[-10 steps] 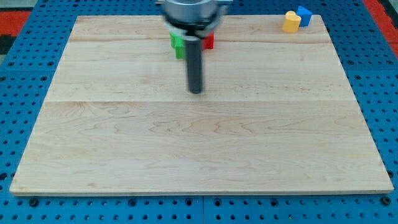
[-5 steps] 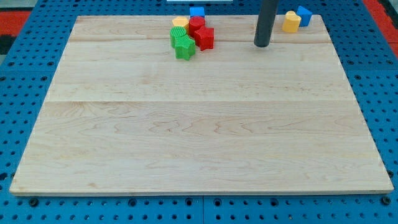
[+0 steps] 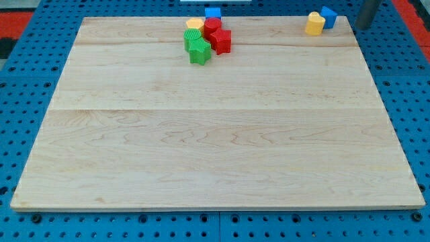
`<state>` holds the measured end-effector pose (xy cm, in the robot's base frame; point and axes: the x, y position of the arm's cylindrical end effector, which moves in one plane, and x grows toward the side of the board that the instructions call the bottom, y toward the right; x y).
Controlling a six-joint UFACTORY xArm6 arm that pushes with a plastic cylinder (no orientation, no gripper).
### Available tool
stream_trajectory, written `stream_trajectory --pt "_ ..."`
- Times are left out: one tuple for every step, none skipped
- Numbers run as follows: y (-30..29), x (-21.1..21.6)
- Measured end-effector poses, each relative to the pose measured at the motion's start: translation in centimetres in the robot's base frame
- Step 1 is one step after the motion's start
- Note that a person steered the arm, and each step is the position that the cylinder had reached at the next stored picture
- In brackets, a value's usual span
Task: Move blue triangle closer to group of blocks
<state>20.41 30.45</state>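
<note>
Two blocks sit apart at the board's top right corner: blue triangle touching a yellow block. My tip, bare rod gripping nothing, stands just right of them, off the board. Risk: pushing left drags the yellow along, or the triangle slips off the top edge before reaching the cluster around the red block.

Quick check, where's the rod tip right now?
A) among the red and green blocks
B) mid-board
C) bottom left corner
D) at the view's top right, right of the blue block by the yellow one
D: my tip sits just off the board's top-right corner, right of the blue triangle and the yellow block.
</note>
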Motion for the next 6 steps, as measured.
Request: stream_trajectory --pt "-0.7 -1.2" --pt "-1.0 -1.3" --pt "-5.0 -1.3" --pt "-9.5 -1.2" --pt "-14.2 -1.2" --pt "-17.8 0.5"
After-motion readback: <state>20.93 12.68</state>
